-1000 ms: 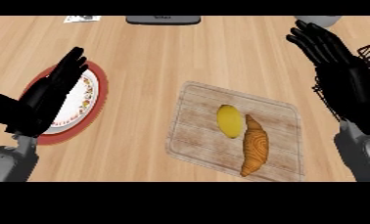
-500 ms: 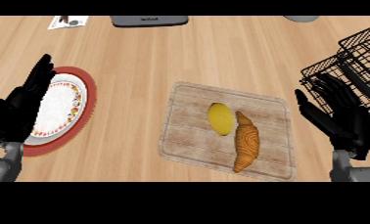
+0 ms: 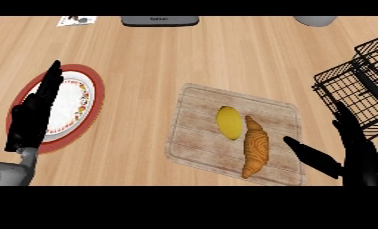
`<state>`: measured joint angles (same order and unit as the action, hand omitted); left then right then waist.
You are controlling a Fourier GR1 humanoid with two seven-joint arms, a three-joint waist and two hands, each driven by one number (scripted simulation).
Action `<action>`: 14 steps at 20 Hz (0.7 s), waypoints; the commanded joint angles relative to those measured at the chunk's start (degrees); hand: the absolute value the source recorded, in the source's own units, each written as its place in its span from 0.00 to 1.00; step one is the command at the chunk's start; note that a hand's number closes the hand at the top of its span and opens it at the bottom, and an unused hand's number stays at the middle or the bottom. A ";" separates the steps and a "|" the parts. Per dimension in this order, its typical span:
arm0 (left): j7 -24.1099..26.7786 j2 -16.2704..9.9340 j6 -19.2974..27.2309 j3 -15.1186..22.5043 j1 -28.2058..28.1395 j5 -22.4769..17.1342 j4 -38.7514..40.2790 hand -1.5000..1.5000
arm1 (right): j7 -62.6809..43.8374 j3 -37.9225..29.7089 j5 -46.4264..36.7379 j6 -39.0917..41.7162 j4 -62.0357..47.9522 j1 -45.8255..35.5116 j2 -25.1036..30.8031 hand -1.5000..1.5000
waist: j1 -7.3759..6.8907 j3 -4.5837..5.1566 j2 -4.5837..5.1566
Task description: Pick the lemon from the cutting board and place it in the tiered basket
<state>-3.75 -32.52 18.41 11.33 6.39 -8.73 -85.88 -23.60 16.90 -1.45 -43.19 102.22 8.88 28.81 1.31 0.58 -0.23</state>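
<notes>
On the cutting board (image 3: 203,133), mid-desk: lemon (image 3: 229,122) and croissant (image 3: 255,147) side by side.
No writing is readable. The lemon's long axis runs twelve to six. Right hand (image 3: 353,153) spread at four o'clock below the wire basket (image 3: 353,84); left hand (image 3: 35,113) straight-fingered over the plate (image 3: 80,104) at nine.

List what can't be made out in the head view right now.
- Black wire tiered basket: cut off by the right edge; its tiers cannot be told.
- Grey round object and dark flat object: cut off at the top; identity unclear.
- Small printed card: too small to read.
- White plate with red rim: partly covered by the open left hand.
- Right hand: cut off at the lower right corner.
</notes>
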 commanded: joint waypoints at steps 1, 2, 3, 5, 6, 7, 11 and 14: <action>0.34 1.52 0.57 1.34 0.47 1.15 0.44 0.50 | -13.68 5.12 -4.43 6.96 5.54 0.53 10.20 0.00 | -0.91 0.20 0.24; 1.61 0.01 -1.14 -0.01 -0.01 0.20 1.03 0.50 | -17.06 5.89 -4.66 8.86 7.87 0.70 12.14 0.00 | -1.16 0.18 0.16; 1.37 0.68 0.03 0.39 0.51 1.09 0.74 0.50 | -21.74 6.79 -6.18 9.27 9.65 -1.22 13.01 0.00 | -1.64 0.19 0.19; 0.57 2.20 0.56 1.39 2.39 1.63 0.60 0.50 | -30.39 6.93 -6.16 13.43 12.76 -5.99 15.87 0.00 | -2.01 0.06 0.34; -0.31 1.38 -0.40 1.71 2.63 1.73 0.24 0.50 | -35.34 6.93 -6.78 14.44 14.47 -8.18 16.78 0.00 | -2.27 0.03 0.27; -1.66 1.03 -0.04 0.84 3.16 1.44 0.10 0.50 | -40.32 6.36 -6.93 15.71 14.75 -11.16 17.33 0.00 | -2.76 -0.06 0.31; 1.22 3.62 -0.35 2.49 2.59 2.82 2.74 0.50 | -55.45 8.29 -8.70 18.88 14.11 -21.98 13.92 0.00 | -2.99 -0.23 0.43; 0.84 4.19 0.23 2.50 2.30 3.35 3.01 0.50 | -59.23 8.44 -6.16 22.54 10.84 -26.07 12.61 0.00 | -3.09 -0.28 0.47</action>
<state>-3.99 -29.70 18.41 13.25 9.47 -6.06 -84.09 -65.97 24.29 -7.86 -23.95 114.08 -10.21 42.94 -1.47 0.39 0.15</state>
